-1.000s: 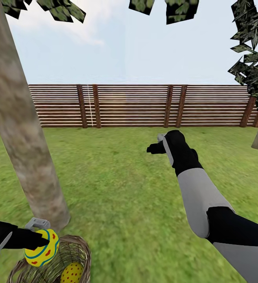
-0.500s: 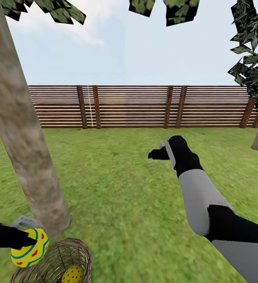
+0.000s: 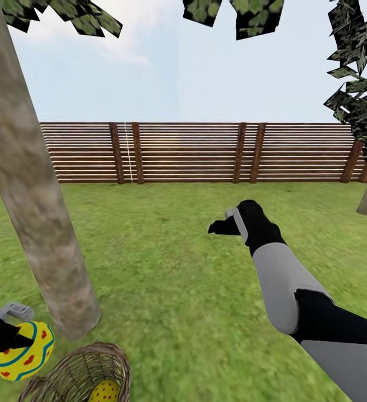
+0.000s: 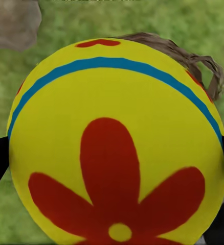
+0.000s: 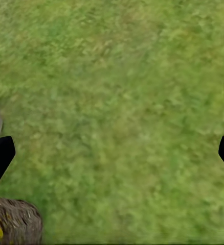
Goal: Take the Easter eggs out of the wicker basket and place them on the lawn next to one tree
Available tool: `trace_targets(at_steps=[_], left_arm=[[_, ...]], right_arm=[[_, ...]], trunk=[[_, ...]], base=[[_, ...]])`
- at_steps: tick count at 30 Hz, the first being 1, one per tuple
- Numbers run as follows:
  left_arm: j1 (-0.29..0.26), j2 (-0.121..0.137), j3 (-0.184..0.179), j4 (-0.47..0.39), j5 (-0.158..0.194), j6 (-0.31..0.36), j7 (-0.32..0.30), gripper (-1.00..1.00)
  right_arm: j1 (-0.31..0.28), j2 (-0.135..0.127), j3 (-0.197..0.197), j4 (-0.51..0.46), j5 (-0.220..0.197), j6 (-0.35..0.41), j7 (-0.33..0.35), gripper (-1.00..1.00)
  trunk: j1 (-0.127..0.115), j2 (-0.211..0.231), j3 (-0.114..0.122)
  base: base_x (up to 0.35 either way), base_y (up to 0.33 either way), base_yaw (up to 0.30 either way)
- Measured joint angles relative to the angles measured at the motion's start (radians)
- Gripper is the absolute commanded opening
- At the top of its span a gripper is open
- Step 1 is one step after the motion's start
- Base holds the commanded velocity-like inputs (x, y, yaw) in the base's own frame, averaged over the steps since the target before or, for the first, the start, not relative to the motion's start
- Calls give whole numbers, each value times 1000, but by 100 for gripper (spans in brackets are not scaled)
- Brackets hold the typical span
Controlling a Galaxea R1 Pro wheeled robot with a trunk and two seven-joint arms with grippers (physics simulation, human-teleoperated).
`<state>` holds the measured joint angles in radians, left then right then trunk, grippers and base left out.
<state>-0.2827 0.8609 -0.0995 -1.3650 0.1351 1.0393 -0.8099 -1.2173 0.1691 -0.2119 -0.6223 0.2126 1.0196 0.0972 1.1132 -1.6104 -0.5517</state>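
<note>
One bright yellow Easter egg with blue stripes and red marks (image 3: 24,358) out of the woven brown-tan wicker basket (image 3: 77,373), clamped in left gripper (image 3: 17,341), held above mottled green lawn (image 3: 172,290) between basket rim and thick grey-brown tree trunk (image 3: 35,223). Not yet set down. Second yellow dotted egg (image 3: 105,392) in basket; third not visible, can't tell where. Most of task left: place this one by trunk, then fetch the rest. Right gripper (image 3: 219,227) empty, fingers spread, out over grass well apart from basket.

Left tool (image 3: 10,335) carried egg (image 3: 24,350) off basket (image 3: 80,371).
</note>
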Motion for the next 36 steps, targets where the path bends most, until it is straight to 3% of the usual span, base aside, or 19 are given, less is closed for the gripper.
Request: trace_targets(at_steps=[4, 8, 10, 11, 13, 14, 15, 17, 18, 21, 24, 26, 29, 36], left_arm=[[0, 56, 3, -27, 3, 1, -77, -100], [0, 144, 12, -67, 3, 1, -194, -100], [0, 164, 14, -66, 1, 1, -209, -100], [0, 176, 16, -63, -6, 0, -213, -100], [0, 189, 18, -47, -52, -2, -216, -100], [0, 192, 18, -31, -87, -1, -213, -100], [-1, 193, 18, -3, -154, -1, -207, -100], [-1, 191, 26, 22, -237, 2, -201, -100], [-2, 190, 61, 30, -279, 1, -199, -100], [-2, 187, 135, 38, -333, 1, -197, -100], [-1, 178, 153, 38, -352, 2, -195, -100], [0, 151, 157, 39, -379, 3, -178, -100], [0, 131, 158, 39, -390, 3, -164, -100], [0, 129, 159, 38, -392, 3, -162, -100]], right_arm=[[0, 0, -38, 39, 1, -19, 0, 100], [-1, 0, -53, 59, 2, -22, 0, 100], [-1, 0, -54, 61, 3, -23, 0, 100], [-1, 0, -53, 62, 3, -24, 1, 100], [0, 0, -49, 62, 4, -24, 1, 100], [0, 0, -48, 62, 4, -25, 1, 100], [2, 0, -46, 63, 5, -25, 2, 100], [17, 0, -42, 63, 8, -27, 4, 100], [33, 0, -41, 62, 9, -45, 8, 100], [96, 0, -41, 54, 8, -117, 19, 100], [153, 0, -39, 52, 6, -150, 21, 100], [183, 1, -37, 50, 5, -198, 21, 100], [194, 3, -34, 51, 3, -217, 25, 100], [195, 4, -33, 52, 3, -220, 32, 100]], trunk=[[-15, 28, 13], [-31, 56, 25], [-38, 70, 31], [-42, 77, 34], [-50, 91, 41], [-54, 98, 44], [-58, 105, 47], [-61, 112, 50], [-61, 112, 50], [-61, 112, 50], [-61, 112, 50], [-61, 112, 50], [-61, 112, 50], [-61, 112, 50]], base=[[0, 0, 0], [0, 0, 0], [0, 0, 0], [0, 0, 0], [0, 0, 0], [0, 0, 0], [0, 0, 0], [0, 0, 0], [0, 0, 0], [-2, 2, 0], [-89, 121, 0], [-61, 94, 0], [-58, 19, 0], [-75, 124, 0]])
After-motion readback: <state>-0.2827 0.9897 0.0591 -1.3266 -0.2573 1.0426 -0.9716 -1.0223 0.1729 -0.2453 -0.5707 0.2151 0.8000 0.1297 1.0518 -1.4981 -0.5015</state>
